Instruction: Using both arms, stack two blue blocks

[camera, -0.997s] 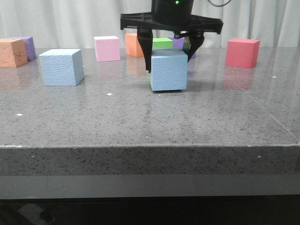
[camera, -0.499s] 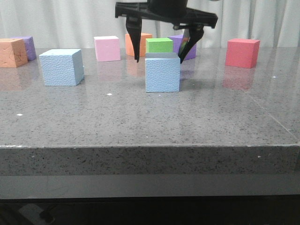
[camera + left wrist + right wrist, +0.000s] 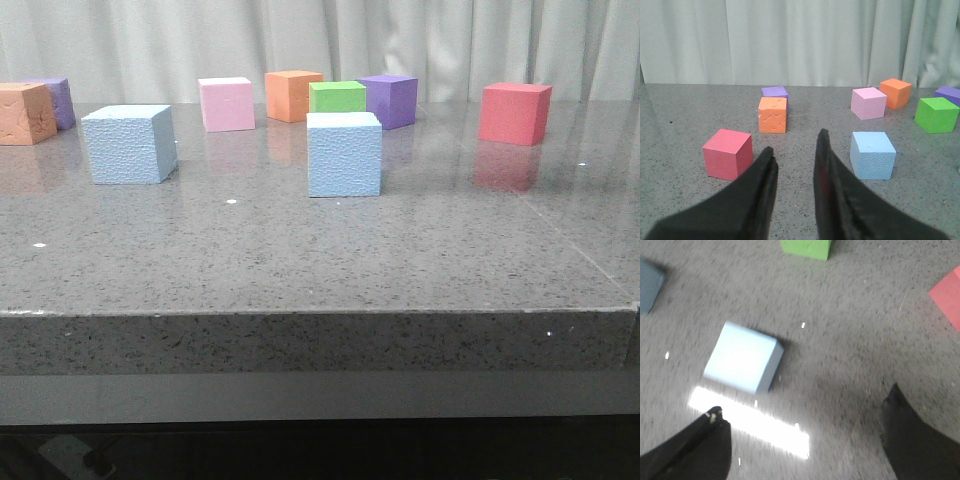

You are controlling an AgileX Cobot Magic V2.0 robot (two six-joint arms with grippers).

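Two pale blue blocks rest apart on the grey table. One (image 3: pixel 128 145) stands at the left, the other (image 3: pixel 344 154) near the middle. No gripper shows in the front view. My left gripper (image 3: pixel 796 142) is partly closed and empty, low over the table, with a blue block (image 3: pixel 872 155) ahead and to one side of it. My right gripper (image 3: pixel 805 402) is spread wide and empty, high above the table, with the middle blue block (image 3: pixel 742 357) below it and clear of both fingers.
Behind the blocks stand a pink cube (image 3: pixel 226 103), an orange cube (image 3: pixel 293 95), a green cube (image 3: pixel 337 97) and a purple cube (image 3: pixel 388 100). A red cube (image 3: pixel 515 113) is at the right. An orange cube (image 3: pixel 25 113) and a purple cube (image 3: pixel 58 100) are at the far left. The red cube (image 3: pixel 725 154) lies by my left gripper.
My right gripper opened off the middle blue block, left it on the table and rose out of the front view. The block now sits a little further left.
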